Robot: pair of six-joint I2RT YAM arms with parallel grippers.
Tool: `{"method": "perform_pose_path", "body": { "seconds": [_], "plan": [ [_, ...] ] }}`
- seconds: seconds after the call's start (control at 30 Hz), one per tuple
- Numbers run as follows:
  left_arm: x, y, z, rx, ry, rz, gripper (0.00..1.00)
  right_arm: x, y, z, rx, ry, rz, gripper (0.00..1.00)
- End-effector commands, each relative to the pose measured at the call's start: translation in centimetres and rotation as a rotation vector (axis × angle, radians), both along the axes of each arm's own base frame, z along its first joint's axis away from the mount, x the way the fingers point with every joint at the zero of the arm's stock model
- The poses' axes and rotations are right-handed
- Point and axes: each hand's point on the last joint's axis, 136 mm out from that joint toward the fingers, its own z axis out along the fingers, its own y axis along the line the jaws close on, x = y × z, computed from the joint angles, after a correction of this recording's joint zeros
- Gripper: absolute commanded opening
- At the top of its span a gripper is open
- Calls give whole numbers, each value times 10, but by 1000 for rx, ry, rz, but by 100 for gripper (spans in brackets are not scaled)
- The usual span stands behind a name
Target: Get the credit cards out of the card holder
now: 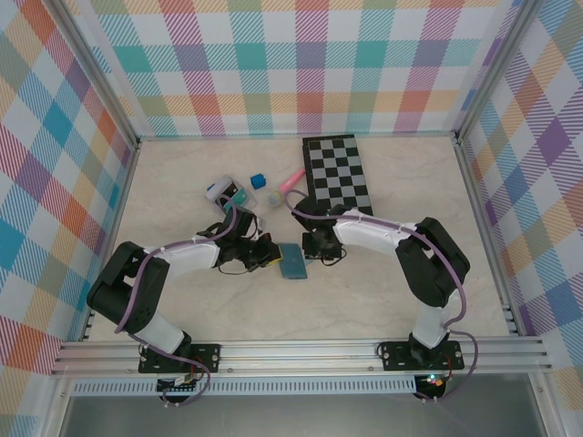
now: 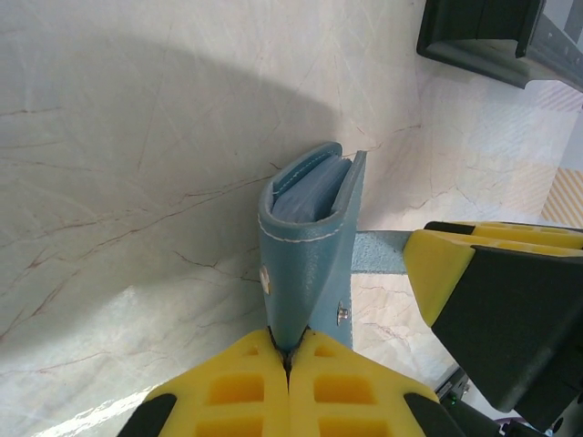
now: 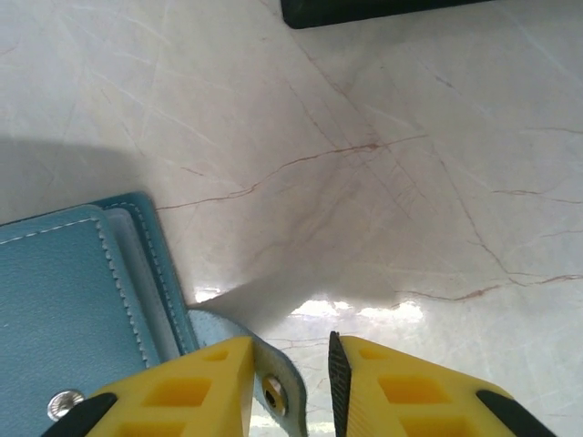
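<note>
The left arm (image 1: 187,259) rises from its base at the near rail, folds at a low elbow on the left and runs its forearm rightward over the table (image 1: 173,182); the right arm (image 1: 378,232) mirrors it, elbow out to the right, forearm reaching leftward; the two wrists meet near the table's middle, at the card holder (image 1: 293,262); the left fingers (image 2: 241,387) are pressed tight together on one edge of the card holder, whose covers are pinched there and spread apart farther out, with lighter blue leaves showing between them; the right fingers (image 3: 182,391) stand partly apart with the holder's snap tab (image 3: 273,387) between them, the tab lying against one finger with a gap to the other, so they clamp nothing; whether cards sit inside I cannot tell; bare table lies on the near side of the holder and out to the right; just beyond the wrists lie a chessboard (image 1: 337,173), a pink stick (image 1: 291,182) and a blue block (image 1: 258,179), the chessboard on the right wrist's far side, the other two on the left wrist's; the plaid walls (image 1: 55,155) stand well apart from both arms
</note>
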Motion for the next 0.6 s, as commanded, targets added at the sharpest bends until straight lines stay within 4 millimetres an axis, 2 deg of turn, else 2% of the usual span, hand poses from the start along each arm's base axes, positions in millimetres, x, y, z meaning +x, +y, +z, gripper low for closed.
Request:
{"method": "perform_pose_path", "body": {
  "seconds": [0.0, 0.07, 0.23, 0.33, 0.4, 0.57],
  "plan": [
    [1, 5, -1, 40, 15, -2, 0, -4, 21, 15, 103, -5, 77, 30],
    [1, 6, 2, 61, 11, -4, 1, -6, 31, 16, 150, 9, 106, 30],
    [7, 17, 16, 150, -33, 12, 41, -7, 35, 8, 154, 33, 114, 17],
    [11, 36, 18, 256, -45, 60, 54, -7, 31, 5, 117, 44, 104, 13],
    [19, 50, 20, 318, -66, 108, 59, -7, 30, 5, 110, 44, 102, 13],
    [34, 78, 30, 407, -95, 218, 80, -9, 32, 9, 125, 44, 122, 15]
  ]
}}
